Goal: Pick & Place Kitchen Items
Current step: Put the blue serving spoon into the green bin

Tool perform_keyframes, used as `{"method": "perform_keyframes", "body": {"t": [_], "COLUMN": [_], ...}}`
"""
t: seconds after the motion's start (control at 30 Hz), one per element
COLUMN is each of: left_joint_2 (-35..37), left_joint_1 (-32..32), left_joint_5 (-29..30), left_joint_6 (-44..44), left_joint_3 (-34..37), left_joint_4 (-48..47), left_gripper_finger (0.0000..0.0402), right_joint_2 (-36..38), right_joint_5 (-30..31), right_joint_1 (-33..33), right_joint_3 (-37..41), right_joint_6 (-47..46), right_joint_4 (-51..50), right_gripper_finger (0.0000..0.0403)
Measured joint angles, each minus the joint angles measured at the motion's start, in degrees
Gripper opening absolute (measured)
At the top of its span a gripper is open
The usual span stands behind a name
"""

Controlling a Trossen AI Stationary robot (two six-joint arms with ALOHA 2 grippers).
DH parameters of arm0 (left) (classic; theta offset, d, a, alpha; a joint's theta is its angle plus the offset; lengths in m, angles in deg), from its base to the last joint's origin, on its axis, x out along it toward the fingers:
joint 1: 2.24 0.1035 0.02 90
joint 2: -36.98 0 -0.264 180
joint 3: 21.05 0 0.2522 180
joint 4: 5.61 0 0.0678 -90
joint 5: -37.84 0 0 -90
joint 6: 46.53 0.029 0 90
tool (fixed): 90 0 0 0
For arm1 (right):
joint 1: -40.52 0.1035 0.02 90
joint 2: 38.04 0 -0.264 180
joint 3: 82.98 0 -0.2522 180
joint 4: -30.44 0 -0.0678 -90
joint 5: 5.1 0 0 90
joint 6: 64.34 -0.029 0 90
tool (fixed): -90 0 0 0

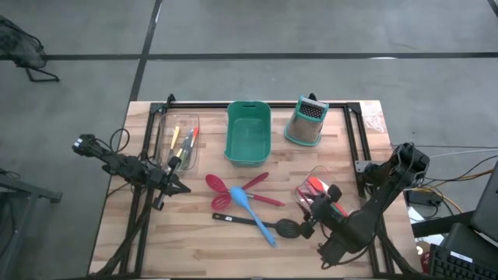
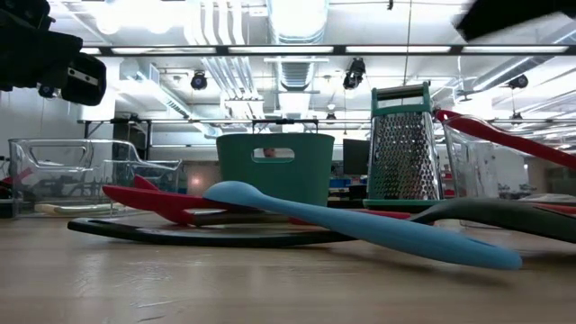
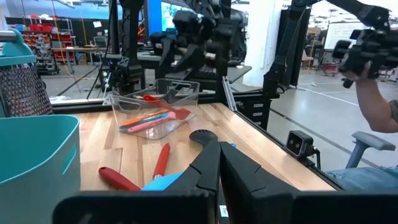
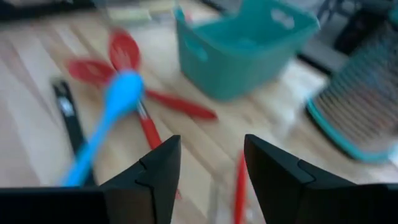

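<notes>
Red spatulas (image 1: 227, 191), a blue spoon (image 1: 253, 210) and a black-headed spoon (image 1: 264, 225) lie crossed on the wooden table's middle; the blue spoon (image 2: 360, 227) rests across the others. My right gripper (image 4: 211, 168) hovers open just above the clear bin (image 1: 315, 185) at the right, which holds red and pink utensils (image 3: 155, 118). Nothing is between its fingers. My left gripper (image 3: 219, 163) waits shut and level at the table's left (image 1: 175, 187), beside a second clear bin (image 1: 177, 144) holding thin yellow and orange tools.
A teal bin (image 1: 249, 132) and a teal-framed box grater (image 1: 306, 120) stand at the table's far side. A black frame rail (image 1: 359, 148) runs along the right edge. Bare wood lies along the near edge. A person sits off the table's near side.
</notes>
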Motion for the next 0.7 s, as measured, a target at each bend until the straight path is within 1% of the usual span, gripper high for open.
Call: {"method": "perform_keyframes", "body": {"t": [0.1,0.17,0.4,0.53,0.6,0.7], "left_joint_2": [0.0,0.0,0.0,0.0,0.0,0.0], "left_joint_1": [0.0,0.0,0.0,0.0,0.0,0.0], "left_joint_5": [0.0,0.0,0.0,0.0,0.0,0.0], "left_joint_6": [0.0,0.0,0.0,0.0,0.0,0.0], "left_joint_3": [0.0,0.0,0.0,0.0,0.0,0.0], "left_joint_4": [0.0,0.0,0.0,0.0,0.0,0.0], "left_gripper_finger": [0.0012,0.0012,0.0012,0.0012,0.0012,0.0012], "right_joint_2": [0.0,0.0,0.0,0.0,0.0,0.0], "right_joint_5": [4.6,6.4,7.1,6.6,4.0,-0.3], "right_joint_1": [-1.4,-2.9,-11.0,-15.1,-16.7,-18.0], "right_joint_3": [-2.6,-4.6,-10.7,-10.4,-10.0,-9.1], "right_joint_6": [5.9,10.5,28.2,35.8,38.0,38.0], "right_joint_4": [4.2,6.8,16.6,24.3,26.0,26.2], "right_gripper_finger": [0.0182,0.0186,0.0185,0.0173,0.0166,0.0154]}}
